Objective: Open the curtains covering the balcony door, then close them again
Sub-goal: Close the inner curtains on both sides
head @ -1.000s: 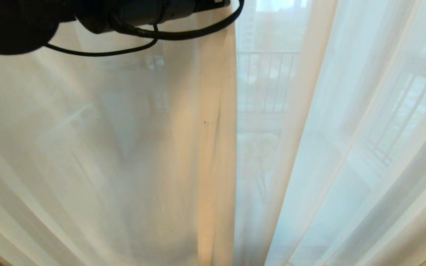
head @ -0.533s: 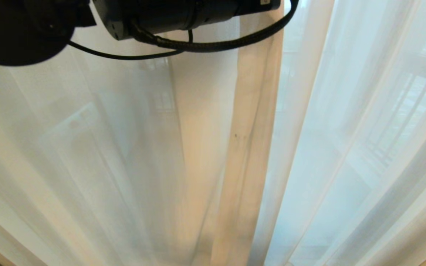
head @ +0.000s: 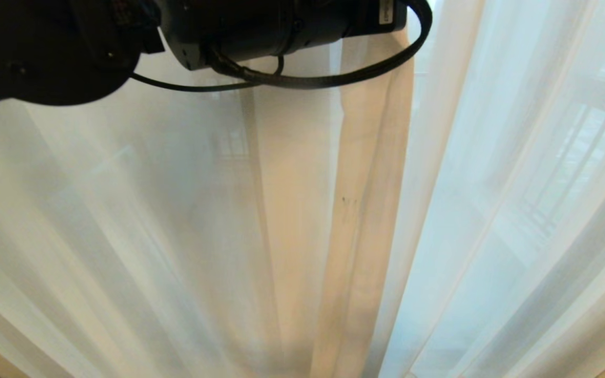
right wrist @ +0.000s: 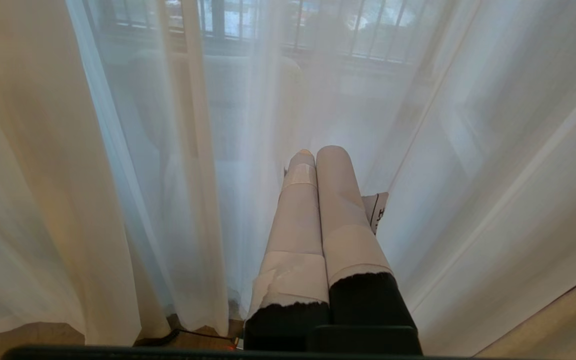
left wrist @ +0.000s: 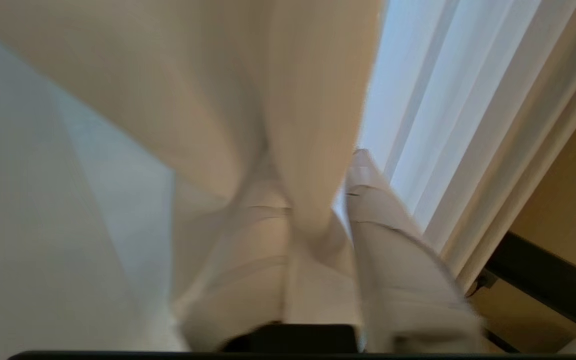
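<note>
Left wrist view: our left end effector (left wrist: 318, 210) has a vertical fold of the curtains (left wrist: 288, 125) between its slightly parted fingers (left wrist: 393, 240); clamped or releasing, we cannot tell. Right end effector (right wrist: 318, 165) sits shut and idle, low by the sheers.

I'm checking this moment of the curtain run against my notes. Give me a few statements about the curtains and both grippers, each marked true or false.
1. A fold of the left sheer curtain lies between the left gripper's jaws. True.
2. The right gripper clamps the curtain. False: its jaws are shut on nothing, fabric hanging beside them.
3. A clear gap shows between the left sheer curtain and the right sheer curtain. False: their edges overlap.
4. A railing shows through the sheers. True.
</note>
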